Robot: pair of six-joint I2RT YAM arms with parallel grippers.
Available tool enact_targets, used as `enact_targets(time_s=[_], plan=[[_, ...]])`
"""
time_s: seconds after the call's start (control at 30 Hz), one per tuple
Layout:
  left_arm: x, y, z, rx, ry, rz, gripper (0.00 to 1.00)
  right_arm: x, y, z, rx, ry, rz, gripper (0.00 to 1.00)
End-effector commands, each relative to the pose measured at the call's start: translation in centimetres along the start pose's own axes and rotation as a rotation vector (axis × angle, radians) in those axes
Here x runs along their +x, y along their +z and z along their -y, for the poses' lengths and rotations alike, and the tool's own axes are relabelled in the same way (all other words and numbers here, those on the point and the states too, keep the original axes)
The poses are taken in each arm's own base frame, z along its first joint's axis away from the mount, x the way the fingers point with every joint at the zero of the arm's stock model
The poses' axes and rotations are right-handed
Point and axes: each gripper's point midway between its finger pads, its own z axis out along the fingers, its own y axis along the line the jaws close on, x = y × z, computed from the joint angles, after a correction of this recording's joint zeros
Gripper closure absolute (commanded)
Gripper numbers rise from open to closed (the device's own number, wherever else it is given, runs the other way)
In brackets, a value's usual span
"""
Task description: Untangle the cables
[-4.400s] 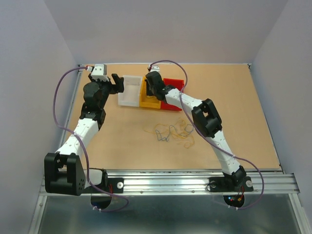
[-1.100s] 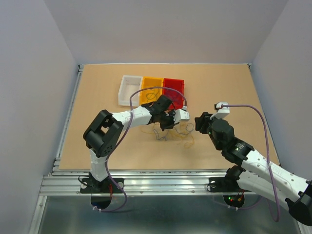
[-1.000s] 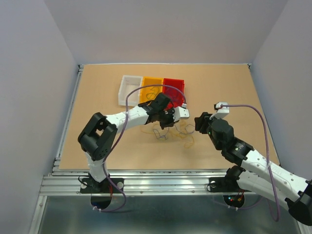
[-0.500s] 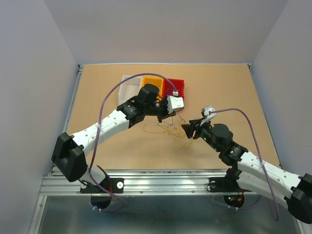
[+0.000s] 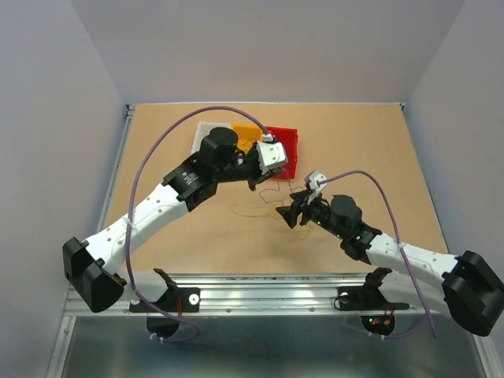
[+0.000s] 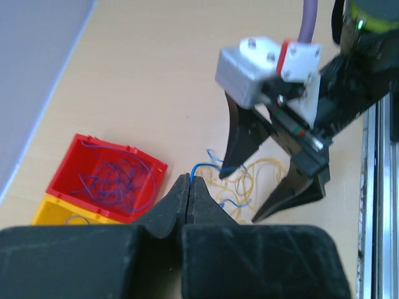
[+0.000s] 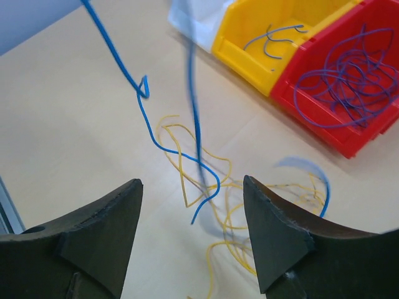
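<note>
Left gripper (image 6: 189, 187) pinching blue cable (image 6: 201, 166), right gripper (image 7: 191, 184) open above yellow cables (image 6: 240, 185)

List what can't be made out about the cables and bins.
- Top view: white bin mostly under the left arm; contents unseen.
- Top view: yellow cables too thin to count.
- Right wrist view: blue cable leaves by the top edge; a blurred strand beside it may be the same cable or another.
- Left wrist view: yellow bin mostly behind the left tool.
</note>
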Motion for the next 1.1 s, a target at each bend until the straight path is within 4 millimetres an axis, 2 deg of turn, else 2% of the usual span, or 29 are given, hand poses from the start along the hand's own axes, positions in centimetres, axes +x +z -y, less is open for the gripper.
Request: enact_targets(time_s=[0.0,0.03,0.07,0.1,0.17,0.2,0.27,0.33,0.37,0.4,0.47,0.57,0.6,0.67,0.7,0.77,0.8,0.87,0.9,0.97,1.0,1.07], plan=[[-6.3,-2.2,-1.3,-0.059,0.018,0.128,1.00,-4.3,1.0,-2.1,-0.118,-0.048,0.145,0.29],[-7.5,-2.6,-1.7,-0.074,0.025,0.147,1.00,-3.8,1.5,-2.1,-0.121,-0.046,0.127,0.28],[-7.8,-2.8,-1.9,-0.083,0.022,0.146,1.00,-3.8,1.8,-2.1,-0.124,-0.049,0.129,0.28],[-9.1,-3.2,-2.2,-0.095,0.025,0.169,1.00,-4.0,2.0,-2.2,-0.127,-0.050,0.131,0.27],[-9.9,-3.5,-2.4,-0.097,0.017,0.175,1.00,-3.4,2.8,-2.1,-0.129,-0.055,0.115,0.27],[-11.3,-4.0,-2.6,-0.102,0.025,0.199,1.00,-3.2,3.1,-2.1,-0.132,-0.058,0.111,0.27],[-12.2,-4.2,-2.8,-0.103,0.010,0.214,1.00,-3.4,3.8,-2.0,-0.132,-0.060,0.117,0.28],[-14.0,-5.0,-2.9,-0.109,0.017,0.248,1.00,-2.7,4.6,-1.9,-0.134,-0.058,0.101,0.36],[-14.5,-5.2,-3.2,-0.119,0.009,0.254,1.00,-3.1,5.1,-2.0,-0.135,-0.058,0.109,0.39],[-15.6,-5.9,-3.9,-0.160,0.012,0.273,1.00,-2.5,5.6,-1.7,-0.126,-0.050,0.090,0.45],[-16.4,-6.6,-4.9,-0.218,0.008,0.283,1.00,-2.6,6.2,-1.6,-0.118,-0.046,0.086,0.49],[-18.4,-8.7,-7.3,-0.365,0.006,0.313,1.00,-2.1,6.6,-1.4,-0.112,-0.044,0.073,0.67],[-19.2,-10.0,-8.7,-0.453,-0.007,0.327,1.00,-2.2,6.6,-1.2,-0.099,-0.040,0.075,0.74],[-20.2,-11.9,-10.2,-0.565,-0.022,0.355,1.00,-2.2,6.6,-0.9,-0.079,-0.025,0.075,0.78],[-20.2,-13.4,-11.8,-0.675,-0.046,0.355,1.00,-2.1,6.5,-0.6,-0.060,-0.024,0.069,0.79],[-20.9,-15.1,-12.8,-0.767,-0.036,0.388,1.00,-2.3,6.1,-0.5,-0.052,-0.025,0.071,0.79],[-20.4,-15.6,-13.4,-0.816,-0.041,0.377,1.00,-1.9,5.8,-0.3,-0.041,-0.022,0.058,0.84],[-20.4,-16.5,-14.2,-0.882,-0.032,0.379,1.00,-2.5,5.3,-0.3,-0.030,-0.016,0.067,0.90],[-20.2,-17.3,-14.9,-0.939,-0.041,0.369,1.00,-2.2,5.0,0.2,-0.003,-0.010,0.046,0.99],[-20.0,-17.8,-16.0,-1.012,-0.041,0.360,1.00,-2.6,4.5,0.7,0.034,0.009,0.047,0.99],[-19.7,-18.7,-16.5,-1.069,-0.054,0.353,1.00,-1.9,4.2,1.3,0.072,0.018,0.010,0.99],[-19.3,-19.1,-17.4,-1.114,-0.059,0.341,1.00,-1.9,3.6,1.8,0.109,0.037,-0.007,0.99]])
